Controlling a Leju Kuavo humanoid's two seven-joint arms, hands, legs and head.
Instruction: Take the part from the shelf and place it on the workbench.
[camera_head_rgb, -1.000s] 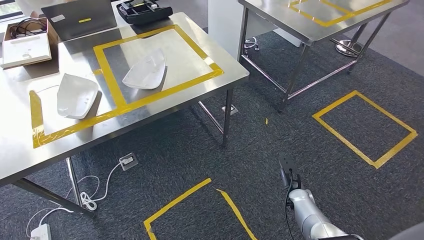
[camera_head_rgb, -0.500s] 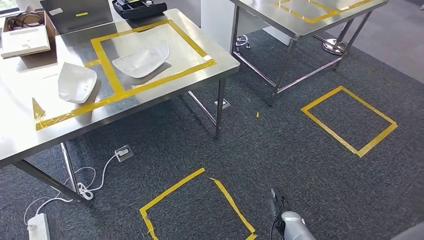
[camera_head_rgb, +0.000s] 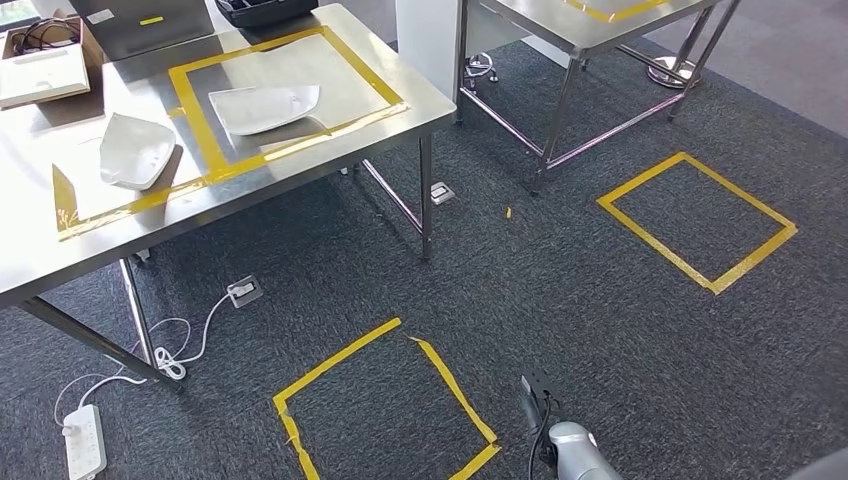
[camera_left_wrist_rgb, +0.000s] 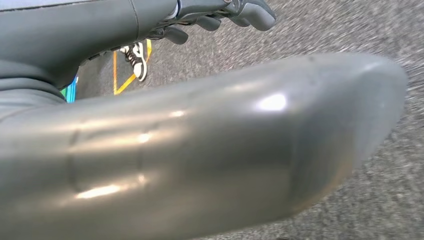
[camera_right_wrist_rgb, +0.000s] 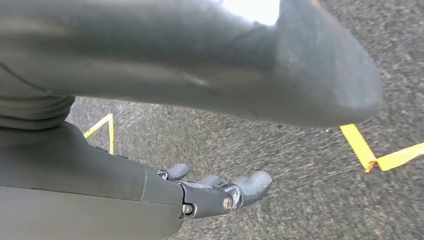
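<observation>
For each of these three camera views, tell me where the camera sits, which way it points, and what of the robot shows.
Head view: high on the body, looking forward and down at the steel table with two white parts and taped floor squares; the right arm shows at the bottom.
Left wrist view: behind the left robot hand, facing carpet; thumb cover looms large.
Right wrist view: behind the right robot hand, facing carpet.
Shared: all views show dark carpet and yellow tape.
</observation>
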